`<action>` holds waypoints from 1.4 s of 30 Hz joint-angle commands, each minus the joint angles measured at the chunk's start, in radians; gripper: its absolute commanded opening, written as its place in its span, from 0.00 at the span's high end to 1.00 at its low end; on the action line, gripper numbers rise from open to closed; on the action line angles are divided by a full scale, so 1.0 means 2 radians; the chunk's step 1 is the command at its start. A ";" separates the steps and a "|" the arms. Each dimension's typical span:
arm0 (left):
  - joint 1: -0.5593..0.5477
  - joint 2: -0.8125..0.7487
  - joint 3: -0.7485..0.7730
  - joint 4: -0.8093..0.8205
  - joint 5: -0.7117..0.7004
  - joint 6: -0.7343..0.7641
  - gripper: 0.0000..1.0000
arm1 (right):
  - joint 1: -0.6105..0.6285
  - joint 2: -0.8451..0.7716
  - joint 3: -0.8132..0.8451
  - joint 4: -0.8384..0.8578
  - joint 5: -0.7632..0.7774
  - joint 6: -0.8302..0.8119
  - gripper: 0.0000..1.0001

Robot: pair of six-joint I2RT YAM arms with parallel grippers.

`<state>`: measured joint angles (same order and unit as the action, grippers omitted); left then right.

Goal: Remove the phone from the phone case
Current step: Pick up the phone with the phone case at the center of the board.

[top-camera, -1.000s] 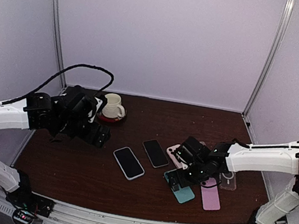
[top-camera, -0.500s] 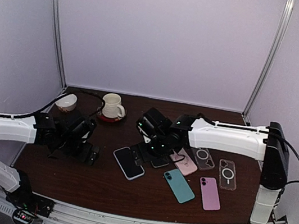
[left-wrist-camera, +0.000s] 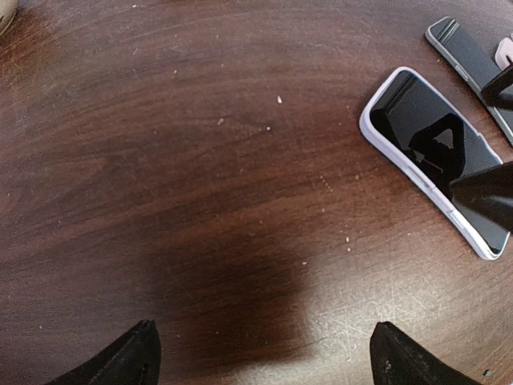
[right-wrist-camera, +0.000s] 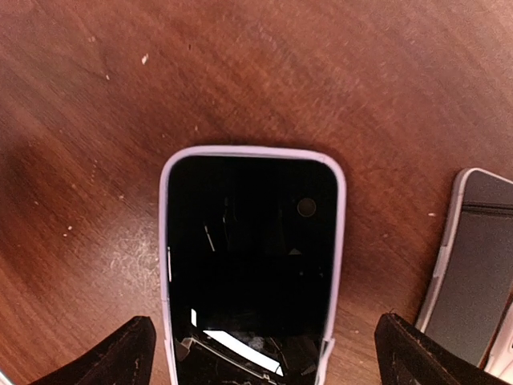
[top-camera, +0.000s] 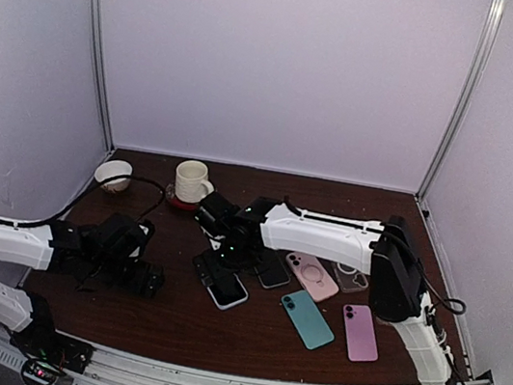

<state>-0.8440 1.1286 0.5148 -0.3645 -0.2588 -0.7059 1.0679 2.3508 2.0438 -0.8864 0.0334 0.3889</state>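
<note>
The phone in its lavender case (top-camera: 227, 290) lies flat, screen up, left of the table's middle. It also shows in the right wrist view (right-wrist-camera: 252, 257) and the left wrist view (left-wrist-camera: 429, 156). My right gripper (top-camera: 216, 262) is open and hovers just over the phone's far end. Its fingertips (right-wrist-camera: 120, 353) stand either side of the case without touching it. My left gripper (top-camera: 143, 278) is open and empty, low over bare table to the left of the phone. Its fingertips (left-wrist-camera: 120, 361) are wide apart.
A dark phone (top-camera: 273, 271), a pink case (top-camera: 314, 276), a clear case (top-camera: 352, 278), a teal phone (top-camera: 308, 319) and a pink phone (top-camera: 360, 332) lie to the right. A mug (top-camera: 192, 182) and a small bowl (top-camera: 113, 173) stand at the back left.
My right arm has swung left from the teal phone to over the lavender-cased phone. My left arm has drawn back and lowered toward the near left.
</note>
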 commanded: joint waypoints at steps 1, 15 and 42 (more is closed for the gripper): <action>0.004 -0.015 -0.009 0.046 -0.003 -0.005 0.06 | 0.007 0.026 0.032 -0.033 -0.003 -0.006 0.00; 0.003 -0.029 0.022 0.019 0.002 0.023 0.08 | 0.017 0.040 0.005 -0.033 -0.016 -0.010 0.12; 0.007 -0.061 0.256 -0.116 0.211 0.086 0.20 | 0.033 -0.360 -0.330 0.189 0.073 -0.157 0.33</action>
<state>-0.8379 0.9936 0.9516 -0.5972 0.0051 -0.4812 1.1187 1.7515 1.4387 -0.6281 0.0906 0.1532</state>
